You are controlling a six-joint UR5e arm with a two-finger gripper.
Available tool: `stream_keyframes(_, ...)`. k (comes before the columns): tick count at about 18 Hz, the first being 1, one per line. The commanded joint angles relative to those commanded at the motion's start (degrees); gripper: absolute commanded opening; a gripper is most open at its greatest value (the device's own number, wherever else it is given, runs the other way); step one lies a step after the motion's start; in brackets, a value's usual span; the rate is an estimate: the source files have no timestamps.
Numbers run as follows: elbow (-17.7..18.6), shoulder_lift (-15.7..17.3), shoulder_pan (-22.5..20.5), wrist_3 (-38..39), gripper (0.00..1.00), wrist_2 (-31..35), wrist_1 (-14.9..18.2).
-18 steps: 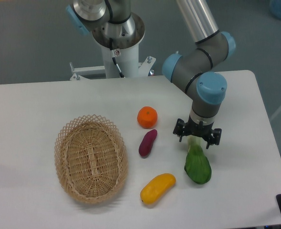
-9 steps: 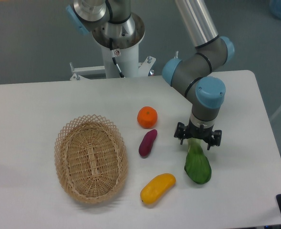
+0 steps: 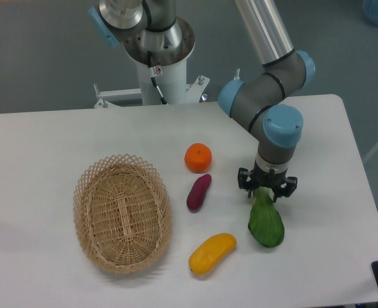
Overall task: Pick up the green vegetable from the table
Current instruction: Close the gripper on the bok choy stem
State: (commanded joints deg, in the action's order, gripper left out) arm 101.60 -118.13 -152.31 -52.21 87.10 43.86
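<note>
Camera view: the gripper [image 3: 264, 192] sits low over the vegetable's [image 3: 266, 224] pale stem end (fingers astride it, grip unclear) on the table [image 3: 54, 138].

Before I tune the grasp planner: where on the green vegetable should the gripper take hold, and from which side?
Grip the green vegetable at its narrow pale stem end, coming straight down from above. It lies flat on the table, and the leaf body looks too broad. The gripper is over that stem end.
</note>
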Motion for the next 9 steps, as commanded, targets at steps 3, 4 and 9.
stream_keyframes(3, -0.3, 0.1, 0.0, -0.1, 0.34, 0.0, -0.2)
stream_keyframes(4, -0.6, 0.1, 0.0, -0.2, 0.34, 0.0, -0.2)
stream_keyframes(9, -3.1, 1.1, -0.1, -0.7, 0.29, 0.0, -0.1)
